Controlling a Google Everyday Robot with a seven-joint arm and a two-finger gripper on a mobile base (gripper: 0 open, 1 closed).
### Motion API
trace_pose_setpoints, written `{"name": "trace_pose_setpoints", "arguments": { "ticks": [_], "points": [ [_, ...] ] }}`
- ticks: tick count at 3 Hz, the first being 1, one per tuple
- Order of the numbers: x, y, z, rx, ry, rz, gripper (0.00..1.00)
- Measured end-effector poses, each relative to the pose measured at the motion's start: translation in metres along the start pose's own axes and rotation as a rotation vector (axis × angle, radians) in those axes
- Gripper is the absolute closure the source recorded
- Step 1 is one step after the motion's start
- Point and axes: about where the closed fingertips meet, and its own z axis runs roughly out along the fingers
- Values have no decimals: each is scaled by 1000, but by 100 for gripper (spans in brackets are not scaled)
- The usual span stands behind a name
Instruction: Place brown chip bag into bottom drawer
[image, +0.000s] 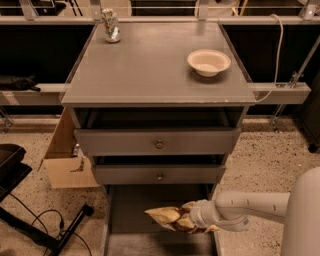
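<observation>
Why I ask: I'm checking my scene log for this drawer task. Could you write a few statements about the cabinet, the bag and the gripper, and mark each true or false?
1. The gripper holds the brown chip bag over the bottom drawer, low in the camera view. True.
2. The white bowl sits inside a drawer. False: it stands on the cabinet top, towards its far right corner.
3. The small can stands at the far left corner of the cabinet top. True.
4. The bottom drawer is pushed shut. False: it is pulled out, with its grey floor showing under the bag.
</observation>
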Motion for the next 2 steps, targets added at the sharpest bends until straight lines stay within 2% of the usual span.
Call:
{"name": "trace_pose_setpoints", "arguments": {
  "ticks": [1,2],
  "points": [
    [0,0,0,0,0,0,0],
    [0,0,0,0,0,0,0]
  ]
}}
